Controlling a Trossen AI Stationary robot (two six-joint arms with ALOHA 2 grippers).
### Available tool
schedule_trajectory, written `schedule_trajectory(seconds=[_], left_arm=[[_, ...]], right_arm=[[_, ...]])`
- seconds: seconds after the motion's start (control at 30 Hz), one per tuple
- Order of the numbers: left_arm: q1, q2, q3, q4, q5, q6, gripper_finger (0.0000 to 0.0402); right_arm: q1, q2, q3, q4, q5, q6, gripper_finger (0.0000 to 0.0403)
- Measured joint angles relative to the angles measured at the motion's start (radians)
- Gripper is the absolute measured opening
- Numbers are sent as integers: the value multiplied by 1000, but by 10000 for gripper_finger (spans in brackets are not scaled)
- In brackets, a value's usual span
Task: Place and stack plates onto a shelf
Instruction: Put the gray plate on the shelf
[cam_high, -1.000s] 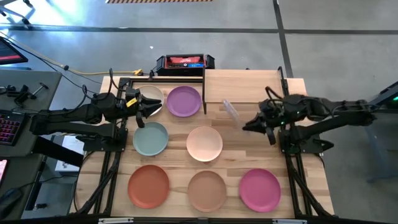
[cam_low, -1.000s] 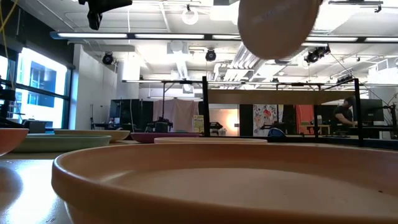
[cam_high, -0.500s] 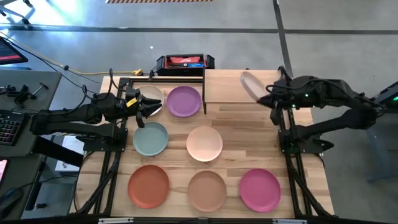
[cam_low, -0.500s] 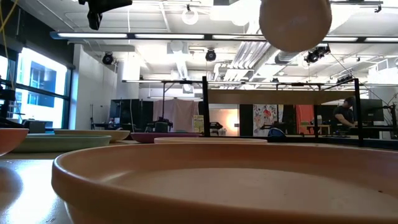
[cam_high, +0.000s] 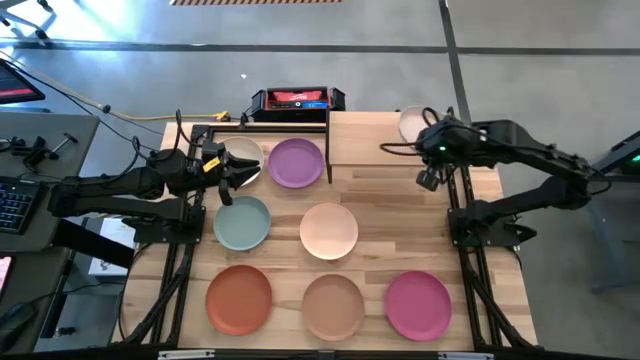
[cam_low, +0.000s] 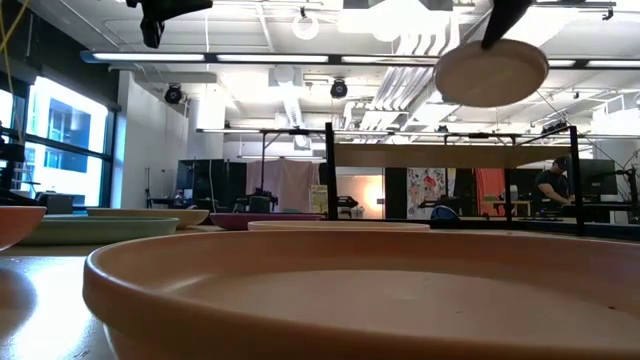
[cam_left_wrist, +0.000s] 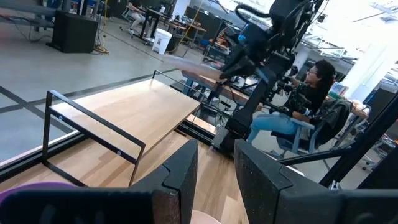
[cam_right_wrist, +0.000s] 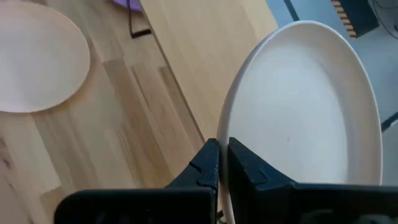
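Observation:
My right gripper (cam_high: 426, 136) is shut on a pale off-white plate (cam_high: 411, 124), held in the air over the right end of the shelf (cam_high: 375, 140), a light-wood board on thin black legs. The low view has that plate (cam_low: 492, 72) almost level, above the shelf (cam_low: 450, 155). My left gripper (cam_high: 232, 172) is open and raised near the far left corner, above a cream plate (cam_high: 243, 153) that it partly hides. Flat on the table lie the purple (cam_high: 296, 162), teal (cam_high: 243, 222), pink (cam_high: 329, 230), orange (cam_high: 239, 299), tan (cam_high: 333, 306) and magenta (cam_high: 418, 305) plates. My right gripper pinches the off-white plate's rim (cam_right_wrist: 225, 134) between its two fingers (cam_right_wrist: 205, 163), one on each face. The fingers reach it slanting down from the table's right. The plate is lifted clear, slightly tilted from level, above the shelf board.
A black and red box (cam_high: 297, 99) sits beyond the far edge. The tan plate's rim (cam_low: 300, 270) fills the foreground of the low view. Bare tabletop (cam_high: 400, 215) lies between the shelf and the magenta plate. A seated person (cam_left_wrist: 311, 81) is beyond the table's right side.
My right gripper has carried the off-white plate from mid-table toward the far right, over the shelf's right end. The plate has turned from steeply tipped, its face toward the low camera, to almost level. My left gripper has kept still.

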Motion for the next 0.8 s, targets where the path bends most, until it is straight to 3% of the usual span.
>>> schedule_trajectory(seconds=[0.33,0.8], left_arm=[[0,0,0,0,0,0,97],[0,0,0,0,0,16,97]], right_arm=[[-5,112,-10,21,15,2,0],[-57,54,-211,182,32,3,0]])
